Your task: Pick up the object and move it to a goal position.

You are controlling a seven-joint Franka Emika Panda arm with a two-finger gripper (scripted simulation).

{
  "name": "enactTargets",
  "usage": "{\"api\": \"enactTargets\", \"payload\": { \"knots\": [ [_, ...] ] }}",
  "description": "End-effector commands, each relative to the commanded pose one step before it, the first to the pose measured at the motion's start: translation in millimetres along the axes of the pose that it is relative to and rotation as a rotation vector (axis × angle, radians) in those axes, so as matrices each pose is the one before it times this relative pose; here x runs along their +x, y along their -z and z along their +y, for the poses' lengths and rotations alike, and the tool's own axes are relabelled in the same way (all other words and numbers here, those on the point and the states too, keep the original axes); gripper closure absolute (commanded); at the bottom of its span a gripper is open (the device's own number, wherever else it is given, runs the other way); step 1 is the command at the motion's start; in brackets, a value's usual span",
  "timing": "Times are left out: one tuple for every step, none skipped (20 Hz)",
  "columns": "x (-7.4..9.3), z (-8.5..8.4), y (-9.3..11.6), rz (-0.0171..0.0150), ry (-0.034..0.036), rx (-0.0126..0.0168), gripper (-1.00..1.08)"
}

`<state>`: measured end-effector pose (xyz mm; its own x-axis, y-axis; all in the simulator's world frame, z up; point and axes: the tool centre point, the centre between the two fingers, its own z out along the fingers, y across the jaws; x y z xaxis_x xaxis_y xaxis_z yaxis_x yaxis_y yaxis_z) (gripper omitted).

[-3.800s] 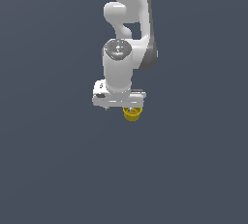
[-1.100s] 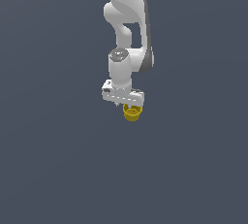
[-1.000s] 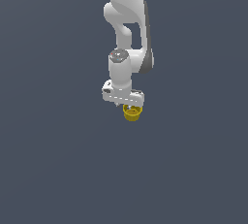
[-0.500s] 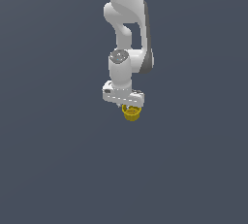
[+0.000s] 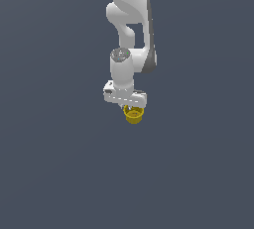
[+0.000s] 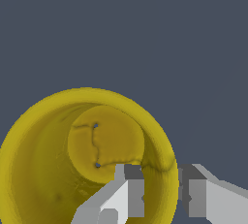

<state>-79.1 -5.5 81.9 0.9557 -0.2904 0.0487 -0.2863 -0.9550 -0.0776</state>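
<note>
On my feed the yellow cup (image 5: 133, 115) hangs directly under the white gripper (image 5: 130, 109), upright with its mouth up, against a plain dark grey-blue backdrop. I cannot make out any surface carrying it in either view.

Cup appearance, wrist view: the yellow cup (image 6: 82, 160) is a small bucket shape with a thin rounded rim, walls tapering down to a smaller flat circular floor. The inside is a darker mustard tone. Thin dark crack-like lines run across the floor, with two small grey dots at their ends. It is clearly narrower than the gripper body seen in the exterior view.

Hand state: the gripper (image 6: 157, 189) is clamped on the cup's wall. One finger (image 6: 127, 194) sits inside the cup, the other finger (image 6: 198, 194) outside it, and the rim passes between them with no visible gap on either side.

Left to right in the exterior view: the gripper's flange juts toward the exterior view's left, the wrist column stands at centre, and the cup hangs slightly toward the exterior view's right of that column.

Compared with half a second ago, I see a slight change: the arm and gripper are a little higher and the cup has shifted slightly toward the exterior view's left. Against the oldest frame, the arm now stands lower and the wrist is turned.
</note>
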Motion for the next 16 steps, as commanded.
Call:
{"api": "enactTargets", "payload": {
  "knots": [
    [1.63,3.23,10.46,0.00351,-0.00024,0.00093,1.08],
    [0.21,1.84,4.81,0.0,0.0,0.0,1.08],
    [0.24,2.05,5.36,0.0,0.0,0.0,1.08],
    [0.27,2.26,5.91,0.0,0.0,0.0,1.08],
    [0.39,2.76,6.37,-0.00028,-0.00052,0.00036,1.08],
    [0.33,2.66,6.98,0.0,0.0,0.0,1.08],
    [0.36,2.85,7.49,0.0,0.0,0.0,1.08],
    [0.39,3.03,7.97,0.0,0.0,0.0,1.08],
    [0.42,3.21,8.45,0.0,0.0,0.0,1.08],
    [0.45,3.39,8.9,0.0,0.0,0.0,1.08],
    [0.59,3.89,9.24,-0.00028,-0.00057,0.00026,1.08],
    [0.52,3.72,9.79,0.0,0.0,0.0,1.08],
    [0.56,3.89,10.22,0.0,0.0,0.0,1.08],
    [0.6,4.04,10.64,0.0,0.0,0.0,1.08],
    [0.62,4.07,10.7,0.0,0.0,0.0,1.08],
    [0.74,4.33,10.44,-0.00025,-0.00063,-0.00014,1.08]
  ]
}}
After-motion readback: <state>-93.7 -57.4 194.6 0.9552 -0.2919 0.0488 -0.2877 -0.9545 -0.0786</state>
